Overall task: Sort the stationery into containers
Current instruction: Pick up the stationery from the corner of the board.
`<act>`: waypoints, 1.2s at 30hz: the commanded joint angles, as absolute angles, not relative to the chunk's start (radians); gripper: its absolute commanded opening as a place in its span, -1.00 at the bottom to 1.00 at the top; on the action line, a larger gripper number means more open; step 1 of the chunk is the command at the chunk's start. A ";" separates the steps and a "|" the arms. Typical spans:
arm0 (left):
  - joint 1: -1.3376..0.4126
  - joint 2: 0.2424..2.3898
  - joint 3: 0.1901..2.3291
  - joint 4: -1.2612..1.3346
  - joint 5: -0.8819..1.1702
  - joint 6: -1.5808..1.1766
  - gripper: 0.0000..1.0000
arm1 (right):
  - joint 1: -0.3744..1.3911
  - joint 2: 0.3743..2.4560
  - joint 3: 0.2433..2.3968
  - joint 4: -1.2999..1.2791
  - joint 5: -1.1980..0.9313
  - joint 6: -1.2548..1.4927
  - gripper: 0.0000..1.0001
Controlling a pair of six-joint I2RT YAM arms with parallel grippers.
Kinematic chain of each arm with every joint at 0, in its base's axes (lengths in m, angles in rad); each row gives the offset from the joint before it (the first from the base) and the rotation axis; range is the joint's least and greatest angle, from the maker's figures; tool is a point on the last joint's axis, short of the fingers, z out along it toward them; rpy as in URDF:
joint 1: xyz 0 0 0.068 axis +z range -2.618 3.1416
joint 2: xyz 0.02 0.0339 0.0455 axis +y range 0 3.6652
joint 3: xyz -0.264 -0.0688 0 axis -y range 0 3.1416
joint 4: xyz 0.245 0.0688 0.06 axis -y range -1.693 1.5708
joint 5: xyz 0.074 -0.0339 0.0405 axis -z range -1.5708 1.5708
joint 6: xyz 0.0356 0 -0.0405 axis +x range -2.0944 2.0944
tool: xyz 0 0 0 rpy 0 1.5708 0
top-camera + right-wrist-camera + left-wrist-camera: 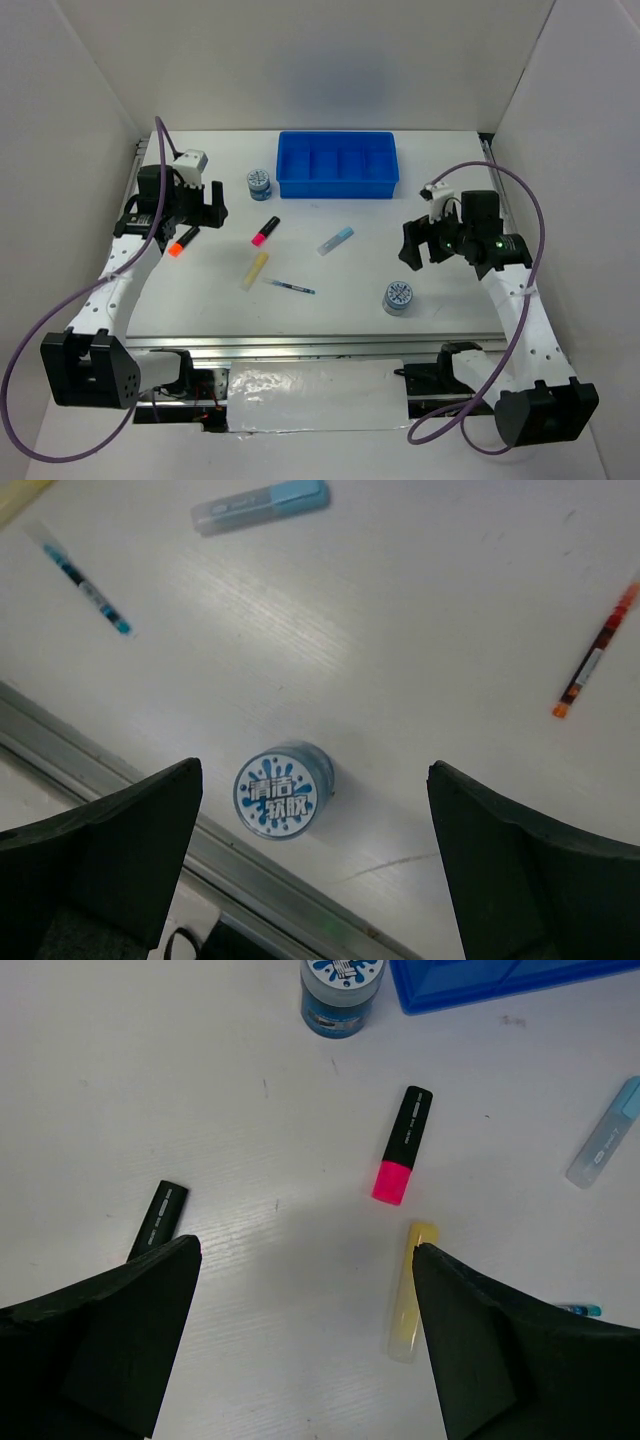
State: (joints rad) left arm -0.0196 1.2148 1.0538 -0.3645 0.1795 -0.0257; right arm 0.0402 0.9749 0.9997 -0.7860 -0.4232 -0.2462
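Note:
The bright blue tray [338, 165] stands at the back centre; its edge also shows in the left wrist view [490, 975]. One patterned roll [260, 182] [341, 990] stands left of it, the other roll [399, 297] [283, 789] near the front. On the table lie a pink marker [265, 231] [402, 1145], an orange marker [183, 241] [158, 1218], a pale yellow marker [255, 270] [410, 1290], a light blue marker [336, 240] [262, 505] and a thin blue pen [290, 286] [88, 590]. My left gripper [205, 205] [305, 1250] is open and empty above the table, beside the orange marker. My right gripper [420, 245] [315, 768] is open and empty above the front roll.
A thin orange-and-black pen [598, 650] lies on the table in the right wrist view only. A metal rail [300, 345] [120, 780] runs along the front edge. White walls [60, 150] enclose the table on three sides.

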 commanded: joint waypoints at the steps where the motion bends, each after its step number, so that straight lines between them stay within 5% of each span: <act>1: -0.023 1.224 1.069 -0.356 0.175 -0.029 0.99 | 0.090 0.989 0.989 -0.917 -0.457 -0.362 0.99; 13: -0.023 1.249 1.086 -0.373 0.229 -0.011 0.99 | 0.267 1.115 0.970 -1.084 -0.356 -0.561 0.99; 24: -0.023 1.252 1.066 -0.354 0.233 0.020 0.98 | 0.492 1.092 0.825 -0.936 -0.119 -0.473 0.99; 36: -0.023 1.243 1.049 -0.347 0.239 0.032 0.99 | 0.552 1.112 0.779 -0.842 -0.003 -0.406 0.99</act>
